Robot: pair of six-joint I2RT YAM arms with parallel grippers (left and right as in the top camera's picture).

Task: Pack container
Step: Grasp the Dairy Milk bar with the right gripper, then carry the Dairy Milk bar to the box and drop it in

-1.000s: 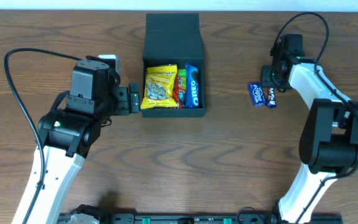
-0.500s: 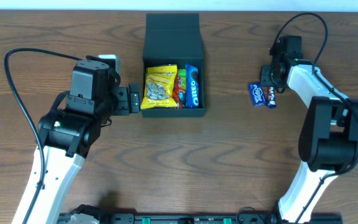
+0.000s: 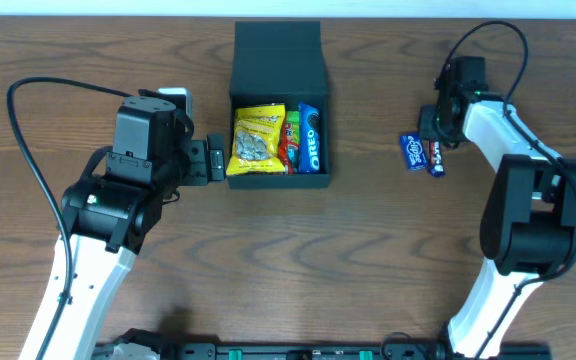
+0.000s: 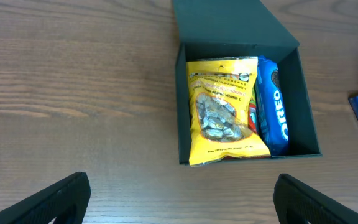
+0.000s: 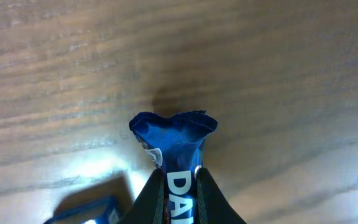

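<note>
The dark green container [image 3: 278, 50] sits open at the table's [image 3: 368, 260] far middle, lid flap folded back, holding a yellow snack bag [image 4: 225, 109] and a blue Oreo pack [image 4: 273, 112]. Just left of it hangs the left gripper [image 3: 215, 160], jaws spread wide and empty. Well to its right, the right gripper [image 5: 180, 199] pinches a dark blue wrapper [image 5: 174, 140]; a second blue packet [image 3: 414, 151] lies beside that.

Robot lab bench, not a home or a shop.
Told by a plain wood-grain table [image 3: 368, 260] carrying the container [image 3: 278, 50], with snack packets [image 3: 414, 152] to its right; by white-and-black machine arms either side of the container, left arm [image 3: 108, 210] and right arm [image 3: 528, 215], black cables [image 3: 28, 150] looping free; by a dark rail [image 3: 298, 352] along the table edge nearer than the container.
</note>
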